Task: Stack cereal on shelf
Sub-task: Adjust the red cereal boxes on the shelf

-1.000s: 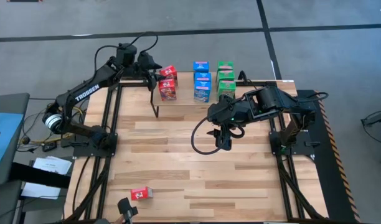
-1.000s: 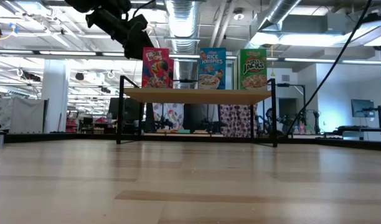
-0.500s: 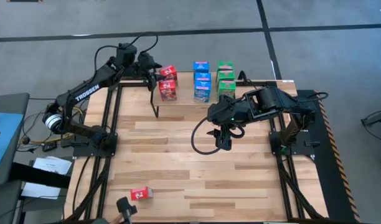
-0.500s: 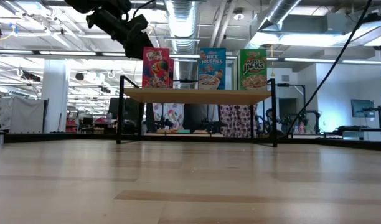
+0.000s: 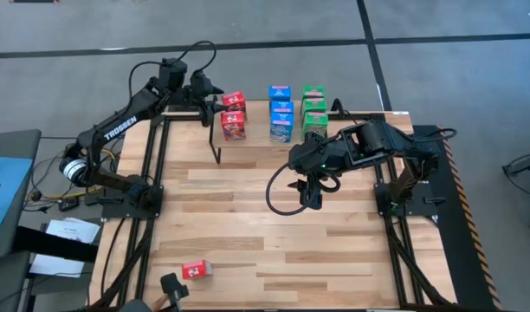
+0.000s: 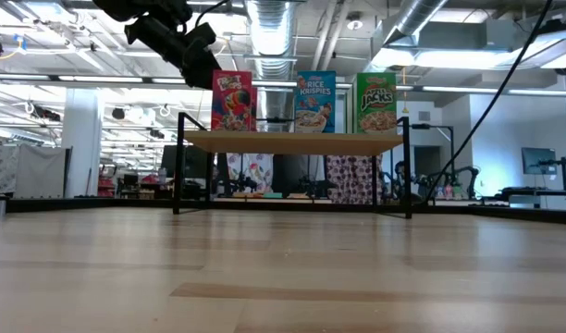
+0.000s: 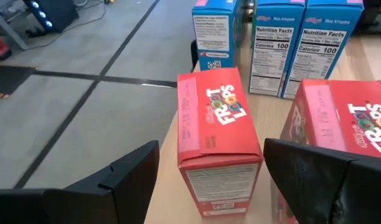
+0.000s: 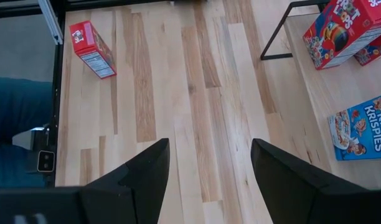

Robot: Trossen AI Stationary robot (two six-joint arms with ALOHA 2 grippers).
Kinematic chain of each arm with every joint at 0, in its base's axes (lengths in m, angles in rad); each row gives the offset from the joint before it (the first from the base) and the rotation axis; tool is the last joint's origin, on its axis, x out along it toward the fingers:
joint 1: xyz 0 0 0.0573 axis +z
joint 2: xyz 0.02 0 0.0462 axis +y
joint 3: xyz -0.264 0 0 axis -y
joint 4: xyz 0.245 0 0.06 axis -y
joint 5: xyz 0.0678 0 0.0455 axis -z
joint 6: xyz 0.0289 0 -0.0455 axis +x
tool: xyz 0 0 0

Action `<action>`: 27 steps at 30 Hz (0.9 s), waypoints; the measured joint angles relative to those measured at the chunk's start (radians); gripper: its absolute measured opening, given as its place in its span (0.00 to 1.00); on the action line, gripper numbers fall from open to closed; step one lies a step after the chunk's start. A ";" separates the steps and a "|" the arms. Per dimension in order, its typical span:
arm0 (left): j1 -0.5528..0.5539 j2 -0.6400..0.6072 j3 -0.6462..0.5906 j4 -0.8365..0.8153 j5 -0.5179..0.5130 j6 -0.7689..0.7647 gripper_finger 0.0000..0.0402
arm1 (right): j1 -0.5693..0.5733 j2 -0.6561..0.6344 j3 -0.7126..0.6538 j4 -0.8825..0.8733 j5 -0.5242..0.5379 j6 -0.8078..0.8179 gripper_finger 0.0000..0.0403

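Note:
The shelf (image 5: 274,139) stands at the table's far edge. On it stand two red cereal boxes (image 5: 234,114), three blue ones (image 5: 281,111) and three green ones (image 5: 313,107). One more red box (image 5: 196,269) lies flat on the table near the front left. My left gripper (image 5: 213,94) is open and level at the shelf's left end. The far red box (image 7: 218,137) shows between its fingers, which do not touch it. My right gripper (image 5: 310,195) hangs open above the middle of the table, right of centre, with nothing in it.
The shelf rests on thin black legs (image 6: 178,166) with open space beneath its top. Black frame rails (image 5: 152,173) run along the table's left and right sides. A small dark device (image 5: 173,289) sits at the near edge. Bare wood lies between the shelf and the lying box.
My left gripper has rolled a little at the wrist and shifted slightly beside the red boxes, staying open. The boxes and my right gripper have kept still.

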 joint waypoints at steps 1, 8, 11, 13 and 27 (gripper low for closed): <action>0.000 0.000 0.000 0.001 0.000 0.007 0.69 | 0.000 0.000 0.000 0.000 0.000 0.000 0.62; 0.025 0.000 0.000 0.005 0.002 0.018 0.69 | 0.000 0.000 0.000 0.000 0.000 0.000 0.62; 0.034 0.000 0.000 0.005 0.001 0.018 0.69 | 0.000 0.000 0.000 0.000 0.000 0.000 0.62; 0.038 0.000 0.000 0.005 0.002 0.018 0.69 | 0.000 0.000 0.000 0.000 0.000 0.000 0.62; 0.041 0.000 0.000 -0.017 -0.031 0.029 0.69 | 0.000 0.000 0.000 0.000 0.000 0.000 0.62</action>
